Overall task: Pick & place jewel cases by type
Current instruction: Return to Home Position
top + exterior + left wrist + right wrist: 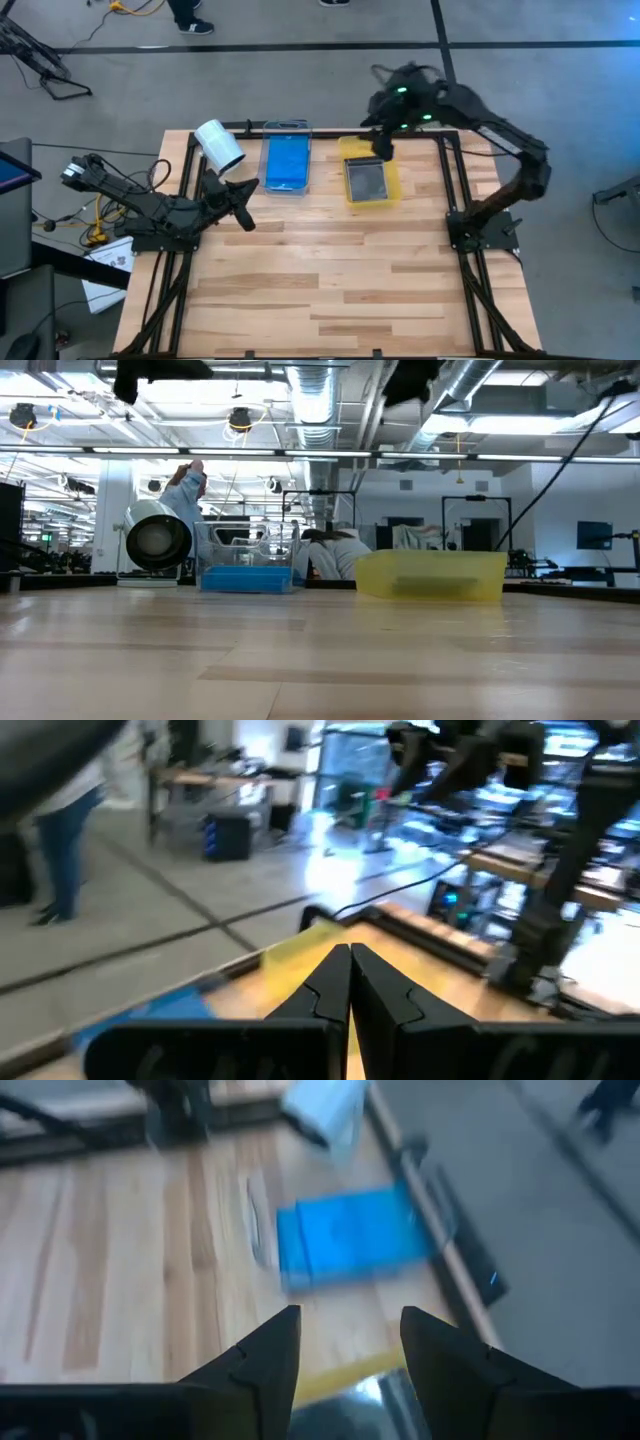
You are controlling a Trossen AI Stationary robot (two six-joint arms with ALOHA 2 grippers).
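No text, label or number was legible anywhere. White sheets (103, 270) beside the table (330, 290) perhaps bore print, unreadably small.

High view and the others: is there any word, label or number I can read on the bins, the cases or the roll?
No text can be read in any view.
Clear bin and blue cases: no label shows.
Yellow bin and dark case: no label shows.
White roll: blank.
Paper sheet beside the table: print too small to read.
Left gripper and right gripper: no marks on the fingers.
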